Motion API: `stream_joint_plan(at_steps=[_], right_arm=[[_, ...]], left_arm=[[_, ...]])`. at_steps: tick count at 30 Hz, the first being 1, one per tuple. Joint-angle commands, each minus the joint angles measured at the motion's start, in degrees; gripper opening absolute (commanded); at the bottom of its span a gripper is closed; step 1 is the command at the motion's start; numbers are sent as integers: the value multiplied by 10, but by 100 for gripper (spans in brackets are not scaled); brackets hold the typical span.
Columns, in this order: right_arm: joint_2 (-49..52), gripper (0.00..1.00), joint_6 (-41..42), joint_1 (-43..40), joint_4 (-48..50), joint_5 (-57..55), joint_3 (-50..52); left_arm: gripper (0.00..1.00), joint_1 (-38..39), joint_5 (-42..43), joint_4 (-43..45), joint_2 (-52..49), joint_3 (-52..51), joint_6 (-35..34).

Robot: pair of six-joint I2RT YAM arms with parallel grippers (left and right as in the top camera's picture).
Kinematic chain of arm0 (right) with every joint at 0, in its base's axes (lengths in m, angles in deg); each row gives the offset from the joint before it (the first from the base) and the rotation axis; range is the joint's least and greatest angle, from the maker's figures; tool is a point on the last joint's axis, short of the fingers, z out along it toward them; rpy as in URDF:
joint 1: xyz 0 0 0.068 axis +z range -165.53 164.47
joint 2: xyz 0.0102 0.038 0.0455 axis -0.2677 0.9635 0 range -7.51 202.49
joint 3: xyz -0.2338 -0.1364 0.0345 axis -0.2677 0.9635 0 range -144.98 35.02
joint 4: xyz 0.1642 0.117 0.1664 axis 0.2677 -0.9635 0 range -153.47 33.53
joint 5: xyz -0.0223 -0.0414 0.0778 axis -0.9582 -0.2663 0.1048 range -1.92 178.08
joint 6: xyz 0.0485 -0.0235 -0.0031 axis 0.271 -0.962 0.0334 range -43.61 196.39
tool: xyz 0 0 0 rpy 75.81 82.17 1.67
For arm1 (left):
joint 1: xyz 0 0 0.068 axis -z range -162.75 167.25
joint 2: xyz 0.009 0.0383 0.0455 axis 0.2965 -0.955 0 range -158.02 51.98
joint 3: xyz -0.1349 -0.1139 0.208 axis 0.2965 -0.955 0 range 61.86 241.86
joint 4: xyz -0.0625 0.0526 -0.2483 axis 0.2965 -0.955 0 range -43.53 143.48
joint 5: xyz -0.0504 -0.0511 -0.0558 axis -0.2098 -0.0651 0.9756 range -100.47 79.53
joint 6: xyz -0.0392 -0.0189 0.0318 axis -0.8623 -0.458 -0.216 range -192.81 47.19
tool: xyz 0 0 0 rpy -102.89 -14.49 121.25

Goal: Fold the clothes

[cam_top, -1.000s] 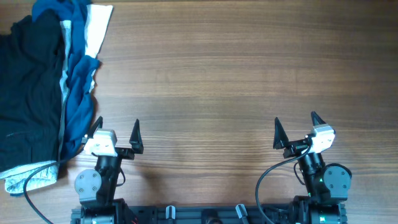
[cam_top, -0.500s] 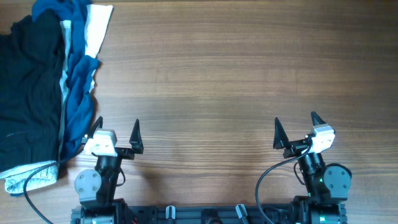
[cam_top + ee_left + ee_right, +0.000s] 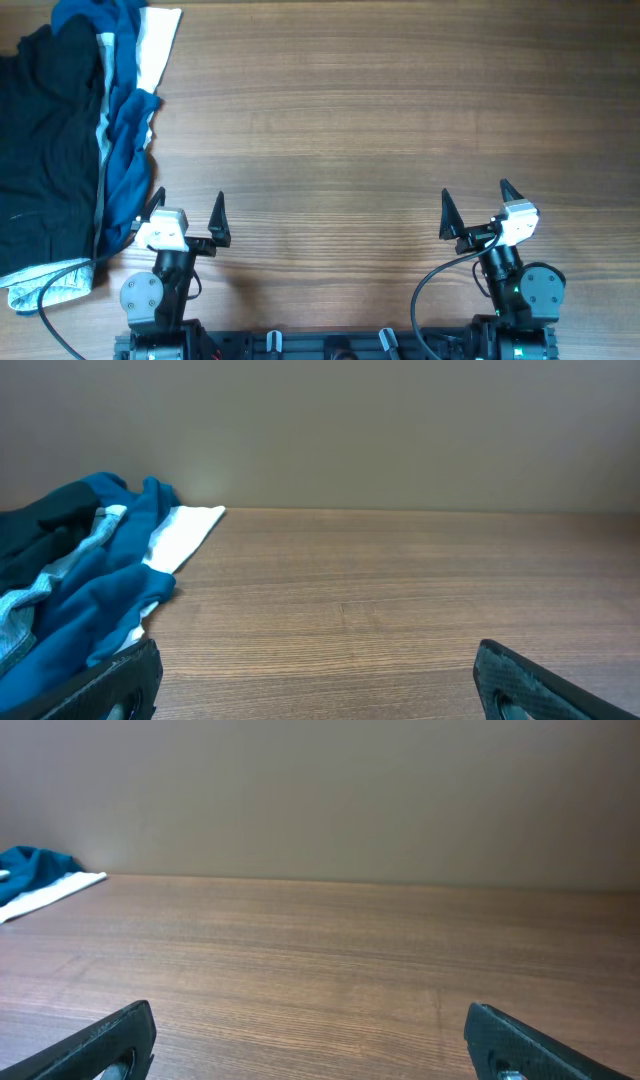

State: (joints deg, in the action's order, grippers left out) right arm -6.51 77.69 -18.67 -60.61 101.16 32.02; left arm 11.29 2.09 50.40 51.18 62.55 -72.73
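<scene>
So the crumpled pile of soft clothes (image 3: 70, 140), mostly a black garment (image 3: 45, 150) plus a blue piece (image 3: 125, 150), sits at the far-left edge of the brown wooden table (image 3: 350, 120). The left gripper (image 3: 188, 200) has its jaws spread wide, holding nothing, just beside the blue piece. The right gripper (image 3: 476, 192) has its jaws equally wide, well apart from the pile.

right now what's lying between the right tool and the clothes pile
Only bare wooden table, as the overhead view shows. The left tool sits open near the clothes, just off that line; the right tool is open too.
</scene>
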Motion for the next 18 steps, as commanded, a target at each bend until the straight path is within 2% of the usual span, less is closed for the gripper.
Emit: stream_joint_plan(at_steps=[1, 12, 18], right_arm=[[-4, 100, 6, 2, 3, 9, 5], [-4, 100, -5, 2, 3, 2, 5], [-4, 100, -13, 2, 41, -27, 5]], left_arm=[[100, -3, 9, -1, 6, -3, -6], [100, -3, 9, -1, 6, -3, -6], [100, -3, 9, -1, 6, -3, -6]])
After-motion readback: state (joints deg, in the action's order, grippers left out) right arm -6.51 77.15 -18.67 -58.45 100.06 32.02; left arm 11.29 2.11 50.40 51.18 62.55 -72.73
